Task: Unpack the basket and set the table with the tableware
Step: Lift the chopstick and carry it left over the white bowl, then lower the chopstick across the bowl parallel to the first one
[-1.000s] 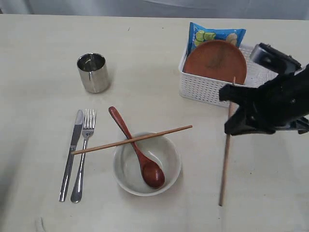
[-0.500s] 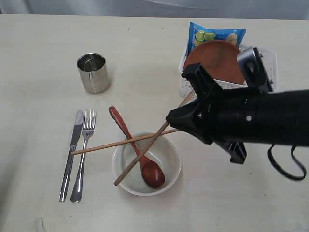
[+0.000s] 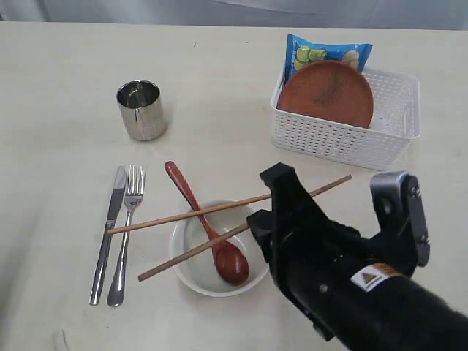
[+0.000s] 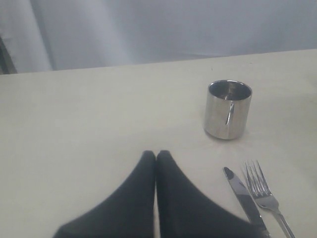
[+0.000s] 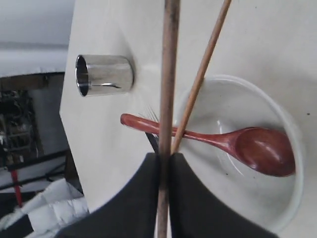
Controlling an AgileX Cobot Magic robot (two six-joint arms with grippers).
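My right gripper [image 5: 165,156] is shut on one wooden chopstick [image 5: 170,74], held over the white bowl [image 3: 252,257]; that stick [image 3: 190,252] slants across the bowl's near side. The other chopstick [image 3: 175,218] lies across the bowl's far rim. A reddish-brown spoon [image 3: 219,248] rests in the bowl. Steel knife [image 3: 108,234] and fork [image 3: 126,234] lie left of the bowl, with the steel cup [image 3: 141,110] beyond them. The brown plate [image 3: 325,91] leans in the white basket [image 3: 344,139]. My left gripper [image 4: 156,153] is shut on nothing, high over the table [image 4: 99,114] away from the cup [image 4: 228,110].
A blue snack packet [image 3: 325,53] stands in the basket behind the plate. My right arm's black body [image 3: 344,292] covers the table's front right in the exterior view. Knife [image 4: 242,196] and fork [image 4: 262,188] lie ahead and to the right of my left gripper.
My right arm has swung from beside the basket to the bowl, carrying the chopstick. The stick turned from upright to slanted across the bowl, near the first chopstick.
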